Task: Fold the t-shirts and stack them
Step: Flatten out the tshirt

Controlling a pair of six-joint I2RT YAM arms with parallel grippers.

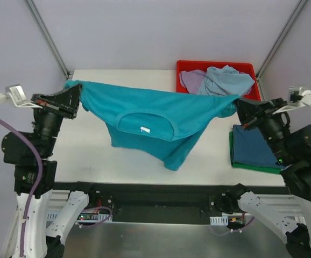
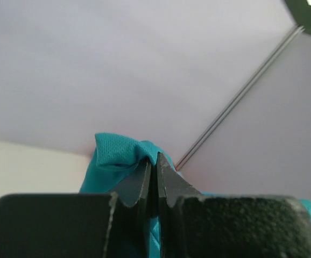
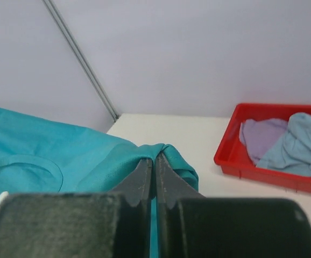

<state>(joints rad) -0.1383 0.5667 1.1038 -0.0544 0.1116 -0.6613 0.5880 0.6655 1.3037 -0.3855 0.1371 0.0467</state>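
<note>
A teal t-shirt hangs stretched in the air between my two grippers, its collar and white label facing the camera. My left gripper is shut on its left shoulder; the teal cloth bunches over the closed tips. On the right shoulder my right gripper is shut, with teal cloth draped over its tips. A dark blue t-shirt lies folded on a green t-shirt at the right. Lavender and pale blue t-shirts lie crumpled in the tray.
A red plastic tray stands at the table's back right corner, also seen in the right wrist view as the red tray. The white table lies under the hanging shirt. Grey walls with metal struts close in the back.
</note>
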